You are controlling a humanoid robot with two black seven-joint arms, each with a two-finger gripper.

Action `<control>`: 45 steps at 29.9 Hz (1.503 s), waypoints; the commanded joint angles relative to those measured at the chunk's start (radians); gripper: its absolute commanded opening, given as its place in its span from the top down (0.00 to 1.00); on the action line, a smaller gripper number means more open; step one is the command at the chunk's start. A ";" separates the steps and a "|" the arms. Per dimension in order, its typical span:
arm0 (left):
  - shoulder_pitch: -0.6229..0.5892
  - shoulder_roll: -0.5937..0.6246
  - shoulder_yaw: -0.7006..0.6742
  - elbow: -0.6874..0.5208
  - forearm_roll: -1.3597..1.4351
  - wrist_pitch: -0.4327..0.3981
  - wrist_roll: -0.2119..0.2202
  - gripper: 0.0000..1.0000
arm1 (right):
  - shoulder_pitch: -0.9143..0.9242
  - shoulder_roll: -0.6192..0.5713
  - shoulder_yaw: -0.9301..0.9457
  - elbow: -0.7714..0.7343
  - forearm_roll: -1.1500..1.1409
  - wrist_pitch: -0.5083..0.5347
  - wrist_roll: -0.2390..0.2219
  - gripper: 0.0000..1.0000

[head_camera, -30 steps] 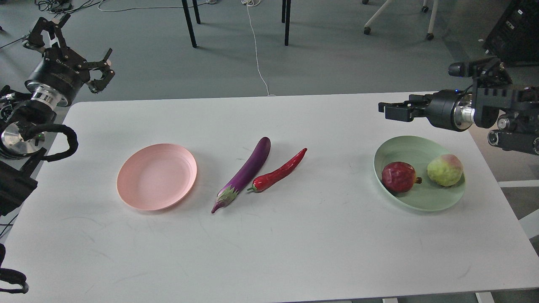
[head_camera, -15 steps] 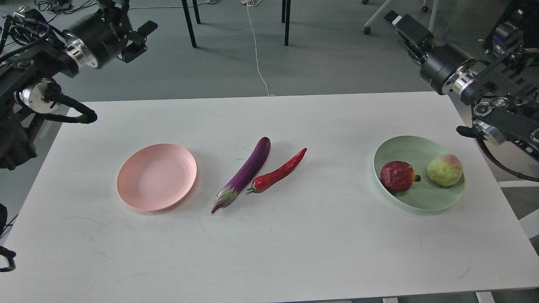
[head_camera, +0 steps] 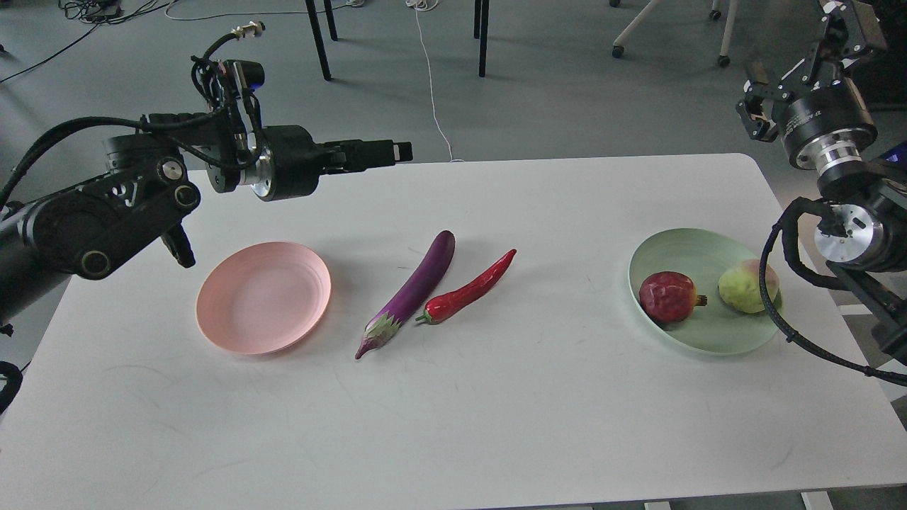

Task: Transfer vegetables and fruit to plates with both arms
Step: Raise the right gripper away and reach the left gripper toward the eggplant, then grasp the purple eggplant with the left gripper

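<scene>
A long purple eggplant [head_camera: 414, 290] and a red chili pepper [head_camera: 471, 287] lie side by side on the white table [head_camera: 496, 411], near its middle. The pale pink plate [head_camera: 263, 297] to their left is empty. The mint green plate [head_camera: 684, 244] at the right holds the dark red pomegranate [head_camera: 666, 296] and the yellow-green fruit [head_camera: 742, 287], which a black cable partly crosses. My left gripper [head_camera: 386, 151] hovers over the table's back left, pointing right, seen side-on. My right gripper [head_camera: 801, 64] is raised beyond the table's right back corner, open and empty.
Black chair or table legs [head_camera: 319, 39] and a white cable [head_camera: 432, 85] are on the grey floor behind the table. My right arm's cable loop [head_camera: 769, 283] hangs over the green plate's right rim.
My left arm has swung in from the far left to above the table's back, gripper now pointing right. My right gripper has moved right and points upward. The produce stays put.
</scene>
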 commanded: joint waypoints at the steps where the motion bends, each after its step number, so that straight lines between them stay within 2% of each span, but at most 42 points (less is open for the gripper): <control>1: -0.003 -0.040 0.117 0.006 0.238 0.080 0.009 0.03 | -0.105 0.002 0.107 0.010 0.037 0.074 0.002 0.02; 4: 0.002 -0.080 0.171 0.009 0.330 0.146 0.018 0.05 | -0.185 0.002 0.158 0.036 0.039 0.111 0.003 0.02; 6: 0.005 -0.095 0.198 0.014 0.333 0.155 0.027 0.06 | -0.226 0.007 0.177 0.050 0.039 0.121 0.005 0.02; 11: 0.015 -0.164 0.232 0.081 0.333 0.168 0.085 0.10 | -0.289 0.016 0.195 0.082 0.039 0.125 0.018 0.02; 16: 0.068 -0.174 0.232 0.118 0.335 0.212 0.099 0.10 | -0.314 0.022 0.195 0.097 0.039 0.126 0.027 0.02; 24: 0.084 -0.211 0.224 0.132 0.323 0.226 0.102 0.15 | -0.321 0.062 0.204 0.097 0.037 0.126 0.027 0.02; 38: 0.106 -0.272 0.221 0.185 0.283 0.249 0.101 0.16 | -0.321 0.064 0.204 0.099 0.037 0.125 0.027 0.02; 45: 0.108 -0.278 0.229 0.189 0.283 0.247 0.099 0.37 | -0.320 0.064 0.204 0.099 0.037 0.125 0.027 0.02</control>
